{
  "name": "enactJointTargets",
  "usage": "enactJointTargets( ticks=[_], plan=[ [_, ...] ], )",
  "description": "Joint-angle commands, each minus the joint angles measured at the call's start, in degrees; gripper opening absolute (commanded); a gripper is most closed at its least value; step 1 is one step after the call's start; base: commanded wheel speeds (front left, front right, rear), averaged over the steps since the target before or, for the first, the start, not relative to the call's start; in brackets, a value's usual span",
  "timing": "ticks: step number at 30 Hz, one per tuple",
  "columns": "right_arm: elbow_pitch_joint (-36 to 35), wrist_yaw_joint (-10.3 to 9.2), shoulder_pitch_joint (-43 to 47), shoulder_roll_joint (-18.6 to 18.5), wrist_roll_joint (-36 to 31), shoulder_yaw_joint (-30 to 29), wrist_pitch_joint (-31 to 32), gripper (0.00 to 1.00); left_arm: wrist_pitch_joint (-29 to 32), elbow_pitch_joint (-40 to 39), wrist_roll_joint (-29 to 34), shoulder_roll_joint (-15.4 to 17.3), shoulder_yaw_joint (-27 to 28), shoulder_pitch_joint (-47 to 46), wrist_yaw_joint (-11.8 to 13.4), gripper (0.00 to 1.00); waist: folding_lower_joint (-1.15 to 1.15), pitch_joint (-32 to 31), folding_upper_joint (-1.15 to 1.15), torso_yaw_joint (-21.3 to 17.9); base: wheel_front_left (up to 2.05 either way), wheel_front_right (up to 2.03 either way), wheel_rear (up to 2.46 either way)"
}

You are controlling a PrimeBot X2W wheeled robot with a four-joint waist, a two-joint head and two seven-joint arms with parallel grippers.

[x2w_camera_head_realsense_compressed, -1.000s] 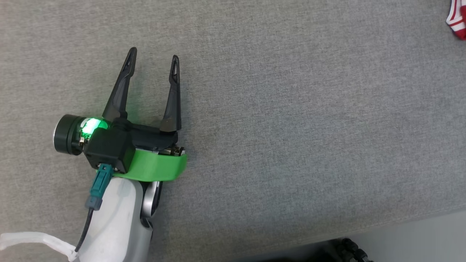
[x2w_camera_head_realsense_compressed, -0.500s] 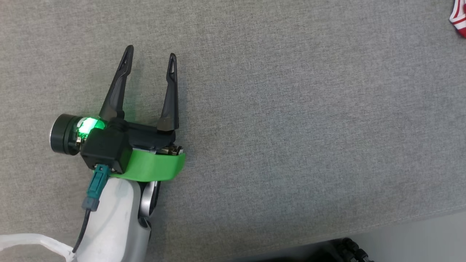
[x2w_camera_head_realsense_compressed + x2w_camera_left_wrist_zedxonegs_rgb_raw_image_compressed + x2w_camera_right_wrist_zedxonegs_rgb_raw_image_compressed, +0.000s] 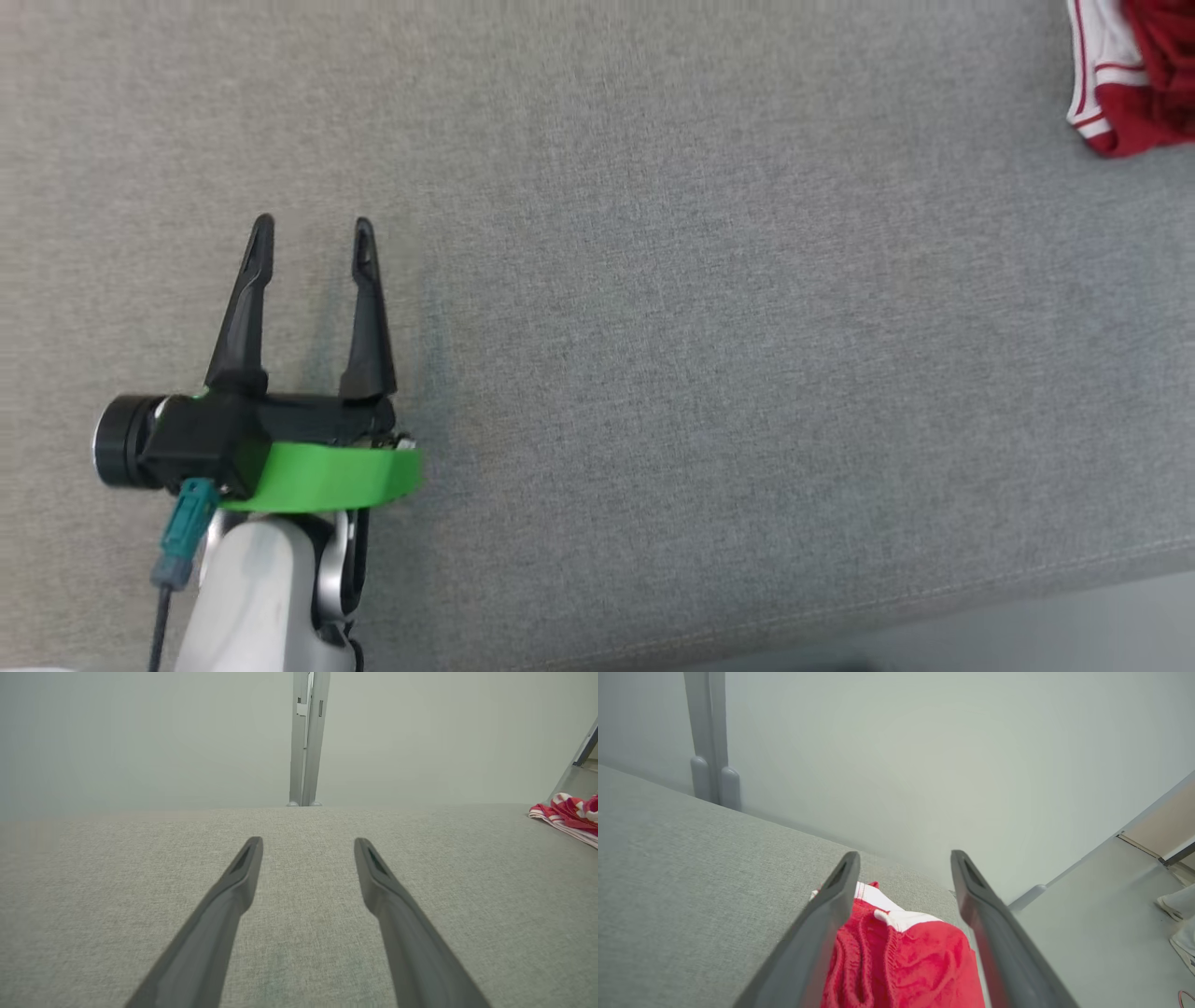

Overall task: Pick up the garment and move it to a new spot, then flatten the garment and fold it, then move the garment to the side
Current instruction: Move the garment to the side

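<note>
Right gripper (image 3: 906, 856): two long dark fingers spread wide, clamped on nothing. A crumpled red-and-white knitted garment (image 3: 901, 961) lies below the gap. Its near part is cut off by the frame, and I cannot tell if it touches the fingers.

Left gripper (image 3: 312, 229): fingers apart, holding nothing, over the grey woven fabric surface (image 3: 700, 327), well apart from the garment.

Head view: garment at the surface's far right, mostly cropped.

Grey upright post (image 3: 308, 742) behind the surface, against a pale wall (image 3: 140, 742).

Pale shapes (image 3: 1178, 914) at the right edge, unidentifiable.
</note>
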Motion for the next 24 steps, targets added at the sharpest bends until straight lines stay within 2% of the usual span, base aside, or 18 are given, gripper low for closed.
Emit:
enactJointTargets(
  ticks=[1, 7, 17, 24],
  plan=[
    [-1.0, -0.13, 2.0, 1.0, -0.5, 0.4, -0.4, 1.0, -0.2, -0.2, -0.6, 0.2, 0.6, 1.3, -0.3, 1.0, 0.0, -5.6, 0.0, 1.0, 0.0, 0.0, 0.0],
    [-7.6, -0.13, 8.8, 6.0, -2.2, -2.9, -0.6, 1.0, -0.2, 0.1, -1.1, 0.1, 2.9, 5.3, -1.0, 1.0, 0.0, -11.3, 0.0, 1.9, 0.0, 0.0, 0.0],
    [-17.8, -0.13, 28.1, 14.4, -7.3, -15.9, -0.6, 1.0, -0.2, 1.8, -1.5, 0.2, 6.1, 11.0, -2.0, 1.0, 0.0, -18.4, 0.0, 3.4, 0.0, 0.0, 0.0],
    [-23.8, -0.13, 40.2, 19.3, -11.0, -22.2, -0.6, 1.0, -0.2, 3.0, -1.6, 0.5, 8.4, 13.3, -2.9, 1.0, 0.0, -21.1, 0.0, 3.7, 0.0, 0.0, 0.0]
  ],
)
